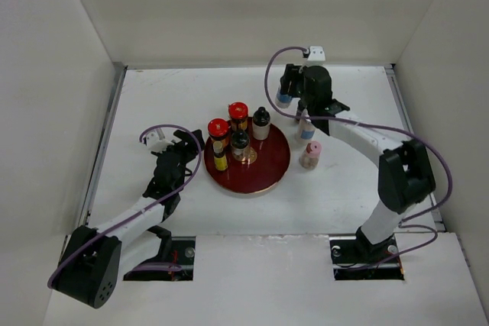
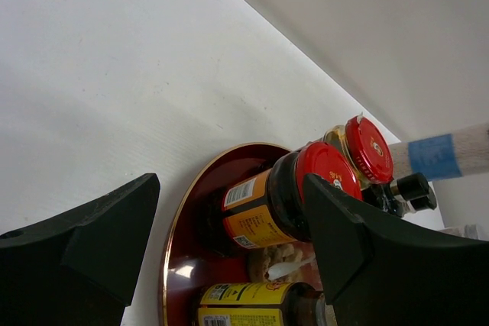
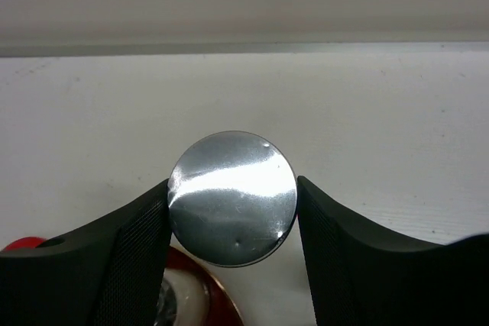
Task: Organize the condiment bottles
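A round dark red plate [image 1: 267, 173] holds two red-capped jars [image 1: 218, 129] [image 1: 238, 111], a dark black-capped jar [image 1: 240, 143], a black-capped white bottle [image 1: 261, 124] and a yellow-labelled jar [image 1: 221, 161]. My left gripper [image 1: 191, 149] is open at the plate's left rim. In the left wrist view [image 2: 229, 265] it faces a red-capped jar [image 2: 283, 200] and the yellow-labelled jar [image 2: 252, 303]. My right gripper [image 1: 287, 85] is shut on a silver-capped white bottle [image 3: 231, 198] with a blue band [image 1: 284, 99], behind the plate. A pink bottle [image 1: 310, 155] and another white bottle [image 1: 306, 127] stand right of the plate.
White walls close the table on the left, back and right. The right arm reaches over the white bottle beside the plate. A purple cable loops above each wrist.
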`<action>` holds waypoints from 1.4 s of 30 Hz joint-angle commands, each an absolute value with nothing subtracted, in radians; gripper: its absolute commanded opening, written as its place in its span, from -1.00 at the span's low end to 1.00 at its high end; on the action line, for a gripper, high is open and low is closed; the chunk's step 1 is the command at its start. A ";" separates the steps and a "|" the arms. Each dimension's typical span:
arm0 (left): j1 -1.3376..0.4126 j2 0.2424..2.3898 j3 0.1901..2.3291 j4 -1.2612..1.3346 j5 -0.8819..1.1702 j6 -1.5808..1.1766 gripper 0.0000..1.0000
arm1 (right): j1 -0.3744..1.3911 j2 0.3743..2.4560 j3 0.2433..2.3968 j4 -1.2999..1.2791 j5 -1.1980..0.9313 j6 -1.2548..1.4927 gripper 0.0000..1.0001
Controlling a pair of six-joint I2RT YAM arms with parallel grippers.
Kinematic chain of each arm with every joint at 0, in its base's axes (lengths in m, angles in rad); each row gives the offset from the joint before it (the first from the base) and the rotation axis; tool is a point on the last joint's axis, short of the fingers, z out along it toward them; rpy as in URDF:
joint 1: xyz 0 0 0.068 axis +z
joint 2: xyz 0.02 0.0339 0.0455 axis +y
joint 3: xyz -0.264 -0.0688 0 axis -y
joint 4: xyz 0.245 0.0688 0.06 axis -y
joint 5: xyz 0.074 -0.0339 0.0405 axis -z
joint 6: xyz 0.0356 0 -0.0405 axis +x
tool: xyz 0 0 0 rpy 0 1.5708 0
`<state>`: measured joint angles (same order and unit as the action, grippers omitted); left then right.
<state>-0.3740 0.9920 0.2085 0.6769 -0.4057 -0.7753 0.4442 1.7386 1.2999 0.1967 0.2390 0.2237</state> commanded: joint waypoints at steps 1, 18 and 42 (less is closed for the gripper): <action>-0.372 0.996 0.193 0.752 -0.399 -0.792 0.49 | 0.487 1.608 1.211 0.434 0.271 0.236 0.10; -0.367 0.971 0.190 0.755 -0.399 -0.792 0.49 | 0.657 1.425 0.920 0.422 0.356 0.279 0.08; -0.392 0.968 0.190 0.756 -0.408 -0.784 0.49 | 0.713 1.433 0.861 0.466 0.431 0.264 0.73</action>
